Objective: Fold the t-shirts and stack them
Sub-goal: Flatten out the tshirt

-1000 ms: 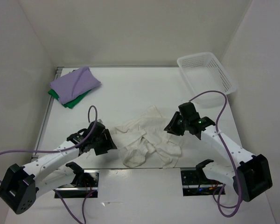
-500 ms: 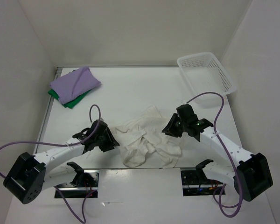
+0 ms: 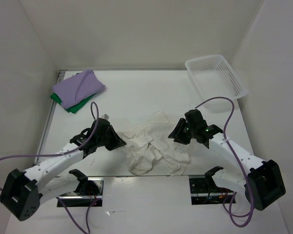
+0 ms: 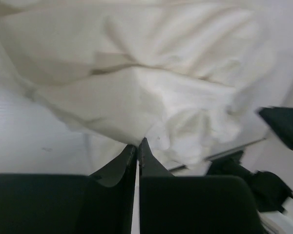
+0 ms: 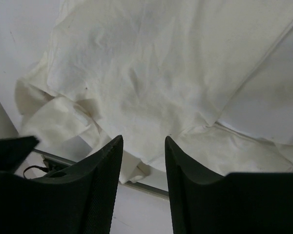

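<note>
You're spreading the crumpled cream cloth t-shirt (image 3: pixel 154 146) by the worktop's (image 3: pixel 136 97) near edge. Your left gripper (image 3: pixel 120 143) has its fingers together at the hem, and your right gripper (image 3: pixel 175 135) stands apart above it. Next, I judge, both must pinch and pull.

We can read no text, label, brand, number or sign in any view, whether on the cream t-shirt (image 3: pixel 154 146), the lavender t-shirt (image 3: pixel 80 85), the basket (image 3: pixel 236 78) or the desk (image 3: pixel 136 97).
</note>
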`<state>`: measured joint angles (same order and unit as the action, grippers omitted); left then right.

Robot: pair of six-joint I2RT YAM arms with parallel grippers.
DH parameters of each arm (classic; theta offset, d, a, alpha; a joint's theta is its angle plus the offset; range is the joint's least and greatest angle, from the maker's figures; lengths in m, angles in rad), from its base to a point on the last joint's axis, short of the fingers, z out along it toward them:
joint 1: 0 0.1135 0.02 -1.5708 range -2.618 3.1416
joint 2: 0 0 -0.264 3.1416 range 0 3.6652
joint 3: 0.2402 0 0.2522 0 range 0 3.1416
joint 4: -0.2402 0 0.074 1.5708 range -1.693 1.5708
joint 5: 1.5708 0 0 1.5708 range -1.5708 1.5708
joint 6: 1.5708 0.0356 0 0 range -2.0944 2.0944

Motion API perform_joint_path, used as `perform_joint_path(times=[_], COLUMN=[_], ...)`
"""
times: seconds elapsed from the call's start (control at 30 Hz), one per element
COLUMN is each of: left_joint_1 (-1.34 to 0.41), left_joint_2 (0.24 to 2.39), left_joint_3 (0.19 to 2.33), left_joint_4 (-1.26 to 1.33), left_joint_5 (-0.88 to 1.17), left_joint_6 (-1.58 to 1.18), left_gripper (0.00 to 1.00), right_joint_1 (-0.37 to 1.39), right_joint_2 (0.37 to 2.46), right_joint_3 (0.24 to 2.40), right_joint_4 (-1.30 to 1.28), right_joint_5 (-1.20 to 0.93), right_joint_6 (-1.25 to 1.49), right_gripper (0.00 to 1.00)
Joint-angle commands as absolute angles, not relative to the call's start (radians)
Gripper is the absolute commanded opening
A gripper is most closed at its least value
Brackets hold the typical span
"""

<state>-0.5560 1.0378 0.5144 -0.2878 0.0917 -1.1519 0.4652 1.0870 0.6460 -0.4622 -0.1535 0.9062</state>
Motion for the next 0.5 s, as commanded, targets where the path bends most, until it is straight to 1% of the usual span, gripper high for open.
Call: perform_joint_path(times=[0.0, 0.07, 0.13, 0.27, 0.3, 0.37, 0.47], left_joint_1=[-0.545, -0.514, -0.483, -0.335, -0.287, -0.278, -0.278], left_joint_2=[0.919, 0.897, 0.873, 0.871, 0.871, 0.9, 0.911], left_joint_3=[0.65, 0.741, 0.803, 0.975, 1.052, 1.107, 1.106], left_joint_4=[-0.394, -0.429, -0.474, -0.534, -0.557, -0.571, -0.557], left_joint_5=[0.121, 0.153, 0.172, 0.258, 0.258, 0.236, 0.212], left_joint_6=[-1.143, -1.129, -1.103, -1.02, -0.981, -0.95, -0.93], left_gripper=[0.03, 0.02, 0.0, 0.0, 0.0, 0.0, 0.0], right_joint_1=[0.482, 0.482, 0.482, 0.482, 0.482, 0.482, 0.469], right_joint_2=[1.089, 1.101, 1.112, 1.124, 1.124, 1.086, 1.077], right_joint_3=[0.64, 0.649, 0.669, 0.681, 0.681, 0.655, 0.62], right_joint_4=[-0.44, -0.44, -0.44, -0.462, -0.475, -0.476, -0.463], right_joint_5=[-0.14, -0.14, -0.13, -0.091, -0.068, 0.009, 0.054], right_joint_6=[0.907, 0.907, 0.887, 0.887, 0.902, 0.948, 0.98], right_gripper=[0.46, 0.51, 0.53, 0.53, 0.54, 0.58, 0.59])
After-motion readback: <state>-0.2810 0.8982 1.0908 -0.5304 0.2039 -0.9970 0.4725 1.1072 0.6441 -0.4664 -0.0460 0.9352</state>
